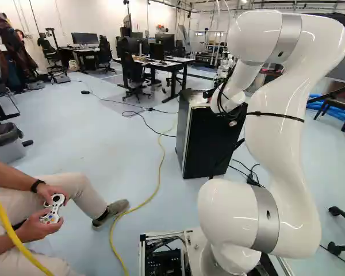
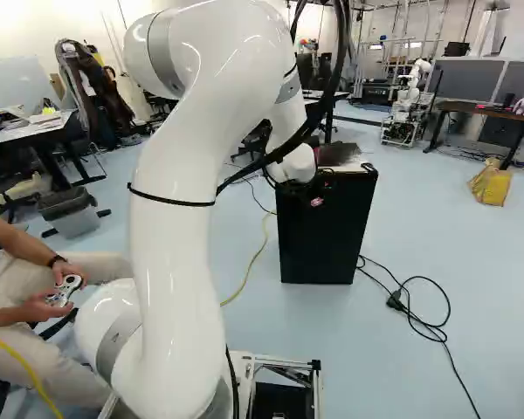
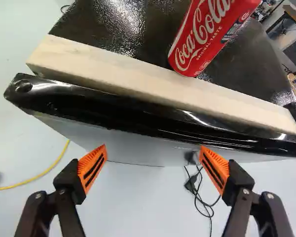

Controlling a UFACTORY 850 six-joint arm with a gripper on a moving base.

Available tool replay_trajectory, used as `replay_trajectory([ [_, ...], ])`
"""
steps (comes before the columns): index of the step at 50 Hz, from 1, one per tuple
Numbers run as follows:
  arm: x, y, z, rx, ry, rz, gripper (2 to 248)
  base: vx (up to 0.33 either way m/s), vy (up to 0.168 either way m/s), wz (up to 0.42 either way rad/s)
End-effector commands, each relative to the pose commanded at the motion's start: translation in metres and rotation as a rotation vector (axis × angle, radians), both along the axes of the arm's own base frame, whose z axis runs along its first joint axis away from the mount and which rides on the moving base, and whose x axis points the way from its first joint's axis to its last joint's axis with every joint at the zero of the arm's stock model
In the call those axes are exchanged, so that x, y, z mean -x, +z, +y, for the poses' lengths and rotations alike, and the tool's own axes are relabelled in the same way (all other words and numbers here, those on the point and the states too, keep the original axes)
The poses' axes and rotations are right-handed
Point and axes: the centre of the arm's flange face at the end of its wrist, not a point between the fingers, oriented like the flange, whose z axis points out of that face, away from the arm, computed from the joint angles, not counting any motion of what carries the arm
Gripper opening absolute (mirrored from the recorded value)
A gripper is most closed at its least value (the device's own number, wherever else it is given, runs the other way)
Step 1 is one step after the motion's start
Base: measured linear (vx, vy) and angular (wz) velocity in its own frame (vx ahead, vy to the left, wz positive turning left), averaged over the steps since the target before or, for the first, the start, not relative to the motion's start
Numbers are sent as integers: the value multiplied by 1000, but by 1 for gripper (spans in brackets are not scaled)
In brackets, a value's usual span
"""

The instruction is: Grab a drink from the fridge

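Person [image 1: 63, 192]: seated close ahead of the base, at the left of the left base view; a leg reaches towards the machine's path.
Game controller [image 1: 53, 208]: one piece, white, held in both hands, presumably for steering the arm.
Yellow cable [image 1: 159, 167]: loose on the floor, between the person's shoe and the fridge.
Mini fridge [image 2: 323, 231]: black, upright on the floor, right of the yellow cable; door apparently closed, contents hidden.
Wooden strip [image 3: 138, 79]: pale, laid along the top just behind the glossy black front rim [image 3: 113, 111]; perhaps a stop to keep things from sliding off.
Soda can [image 3: 207, 34]: red, on the fridge's top, behind the strip; seemingly standing, its far end cut off. The only drink in sight.
Gripper [image 3: 153, 149]: released, orange pads [image 3: 92, 168] wide apart, nothing between them; by the front rim, contact uncertain. The spread would suit either the door's edge or a can.
Stage: early, by judgement; no drink grasped. For a drink inside, the door comes first; for this one, a reach over the strip, which a low approach could knock.
Black cord [image 2: 432, 332]: looped on the floor, right of the fridge, a snag risk should the base drive that way.
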Motion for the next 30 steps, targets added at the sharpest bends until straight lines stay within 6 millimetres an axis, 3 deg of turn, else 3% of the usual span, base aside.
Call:
replay_trajectory([
  [30,-5,0,0,1,3,-3,247,0,0,0],
])
